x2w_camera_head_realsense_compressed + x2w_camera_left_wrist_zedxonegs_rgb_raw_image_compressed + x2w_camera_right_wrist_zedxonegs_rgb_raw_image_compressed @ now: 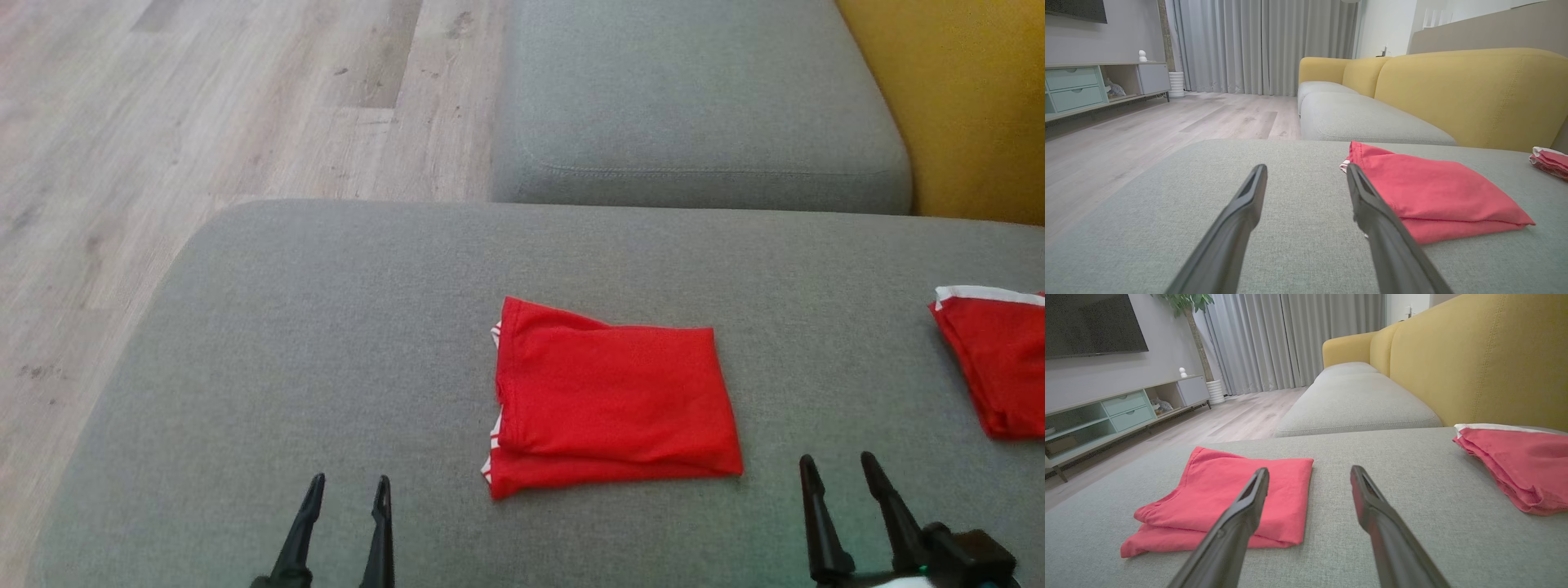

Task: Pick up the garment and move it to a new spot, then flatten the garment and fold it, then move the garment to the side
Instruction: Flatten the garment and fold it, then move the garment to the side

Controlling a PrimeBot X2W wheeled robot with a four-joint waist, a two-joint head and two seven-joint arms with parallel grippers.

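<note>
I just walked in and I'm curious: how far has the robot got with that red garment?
Nearly. Done: the red garment lies folded in a rectangle on the grey cushion. In hand: nothing; the left gripper and right gripper are open and empty, short of the cloth. Left: moving it to the side, perhaps beside the second red garment at the right.
</note>
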